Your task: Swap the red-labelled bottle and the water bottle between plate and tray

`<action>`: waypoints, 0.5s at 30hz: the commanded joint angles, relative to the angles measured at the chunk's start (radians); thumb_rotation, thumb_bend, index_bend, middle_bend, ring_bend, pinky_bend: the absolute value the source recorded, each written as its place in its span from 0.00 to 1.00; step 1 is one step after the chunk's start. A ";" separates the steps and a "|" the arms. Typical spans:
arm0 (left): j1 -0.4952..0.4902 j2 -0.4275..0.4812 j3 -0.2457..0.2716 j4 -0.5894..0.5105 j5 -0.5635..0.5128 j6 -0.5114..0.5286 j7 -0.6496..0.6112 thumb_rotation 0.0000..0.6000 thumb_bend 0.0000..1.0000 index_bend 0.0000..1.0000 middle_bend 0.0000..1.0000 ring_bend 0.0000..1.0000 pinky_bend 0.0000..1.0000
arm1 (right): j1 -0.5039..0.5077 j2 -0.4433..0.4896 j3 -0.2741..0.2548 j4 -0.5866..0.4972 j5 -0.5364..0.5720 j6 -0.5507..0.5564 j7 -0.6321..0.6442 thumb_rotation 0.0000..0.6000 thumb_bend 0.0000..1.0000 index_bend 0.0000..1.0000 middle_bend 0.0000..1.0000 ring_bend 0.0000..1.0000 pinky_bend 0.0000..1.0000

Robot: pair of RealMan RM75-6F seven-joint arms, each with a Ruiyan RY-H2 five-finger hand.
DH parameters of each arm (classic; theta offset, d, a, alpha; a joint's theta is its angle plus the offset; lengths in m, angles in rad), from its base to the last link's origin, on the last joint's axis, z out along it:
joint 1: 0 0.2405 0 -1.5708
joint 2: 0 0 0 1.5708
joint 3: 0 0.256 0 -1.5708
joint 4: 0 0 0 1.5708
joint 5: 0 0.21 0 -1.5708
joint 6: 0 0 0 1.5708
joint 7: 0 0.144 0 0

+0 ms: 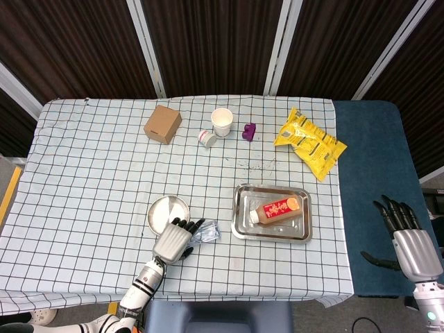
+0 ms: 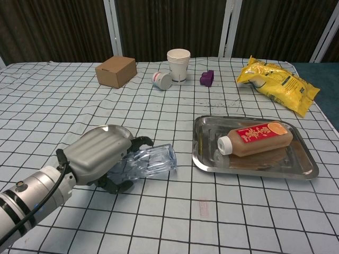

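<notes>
My left hand (image 2: 100,159) wraps the water bottle (image 2: 151,160) lying on the cloth, fingers curled over its middle. It's thin clear plastic, so I judge it light, crushable and slick; mid-body is the right hold. Just behind my fingers sits the plate (image 1: 163,208). Further off, the red-labelled bottle (image 2: 256,138) lies in the tray (image 2: 307,169). My right hand (image 1: 406,239) hangs off-table, fingers spread, empty.

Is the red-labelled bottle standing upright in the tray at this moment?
No, the red-labelled bottle lies on its side in the tray, cap pointing toward the left hand.
</notes>
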 commanded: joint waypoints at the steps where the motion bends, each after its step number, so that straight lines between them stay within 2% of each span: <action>1: -0.003 -0.007 0.004 0.010 0.025 0.031 -0.030 1.00 0.37 0.35 0.63 0.56 0.54 | 0.001 -0.001 0.000 -0.002 -0.002 -0.010 -0.009 1.00 0.24 0.00 0.00 0.00 0.07; 9: -0.015 -0.004 0.004 0.049 0.122 0.136 -0.170 1.00 0.42 0.45 0.74 0.65 0.61 | 0.007 -0.001 0.000 -0.010 0.000 -0.048 -0.023 1.00 0.24 0.00 0.00 0.00 0.07; 15: -0.055 0.085 -0.028 0.077 0.190 0.185 -0.277 1.00 0.43 0.47 0.76 0.67 0.63 | 0.007 0.006 -0.004 -0.019 -0.005 -0.064 -0.018 1.00 0.24 0.00 0.00 0.00 0.07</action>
